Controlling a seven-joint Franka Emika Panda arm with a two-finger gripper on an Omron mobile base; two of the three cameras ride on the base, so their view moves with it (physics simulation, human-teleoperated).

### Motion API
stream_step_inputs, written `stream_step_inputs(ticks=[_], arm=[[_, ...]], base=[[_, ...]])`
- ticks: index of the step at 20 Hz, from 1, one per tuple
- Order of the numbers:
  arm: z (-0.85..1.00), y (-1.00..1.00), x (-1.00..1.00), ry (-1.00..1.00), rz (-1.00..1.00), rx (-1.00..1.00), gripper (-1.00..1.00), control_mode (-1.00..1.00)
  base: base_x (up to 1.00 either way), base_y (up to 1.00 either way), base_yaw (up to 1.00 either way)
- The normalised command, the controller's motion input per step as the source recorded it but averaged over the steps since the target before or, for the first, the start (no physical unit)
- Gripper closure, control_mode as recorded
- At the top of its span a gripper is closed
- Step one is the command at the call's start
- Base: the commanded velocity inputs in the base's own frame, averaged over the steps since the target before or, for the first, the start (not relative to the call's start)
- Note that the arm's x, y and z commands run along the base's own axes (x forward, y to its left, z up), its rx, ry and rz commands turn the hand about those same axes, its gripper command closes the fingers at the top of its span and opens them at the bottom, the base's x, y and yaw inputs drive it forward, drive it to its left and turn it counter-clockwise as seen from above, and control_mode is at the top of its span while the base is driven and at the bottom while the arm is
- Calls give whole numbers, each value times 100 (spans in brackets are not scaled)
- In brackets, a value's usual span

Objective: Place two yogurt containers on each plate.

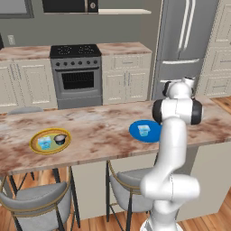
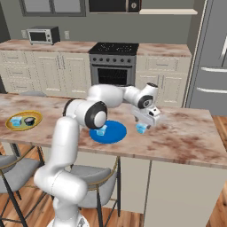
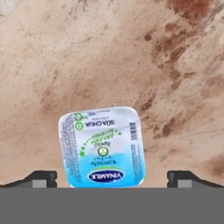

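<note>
A pale-blue yogurt container (image 3: 103, 146) with a printed foil lid stands on the marble counter, just right of the blue plate (image 2: 116, 133). My gripper (image 2: 144, 125) hovers right over this cup (image 2: 141, 129), open, with the cup between the wide-apart fingertips (image 3: 41, 178) and untouched. Another pale-blue cup (image 2: 101, 130) sits on the blue plate (image 1: 135, 131). At the far left, the yellow-rimmed plate (image 1: 49, 152) carries a pale-blue cup (image 1: 44, 143) and a dark round cup (image 1: 60, 139).
The island counter (image 2: 186, 137) runs left to right, with bar stools (image 1: 38, 198) tucked under its near edge. Beyond it stand a stove (image 1: 76, 74), cabinets and a fridge (image 1: 185, 40). A toaster oven (image 2: 42, 34) sits on the back counter.
</note>
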Motion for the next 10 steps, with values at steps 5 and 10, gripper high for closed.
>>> stream_step_inputs(ticks=[5, 10], arm=[[-17, -4, 21, 0, -6, 0, -100, -100], [-14, -2, 15, 0, -3, 0, -100, -100]], base=[[0, 0, 0], [0, 0, 0]])
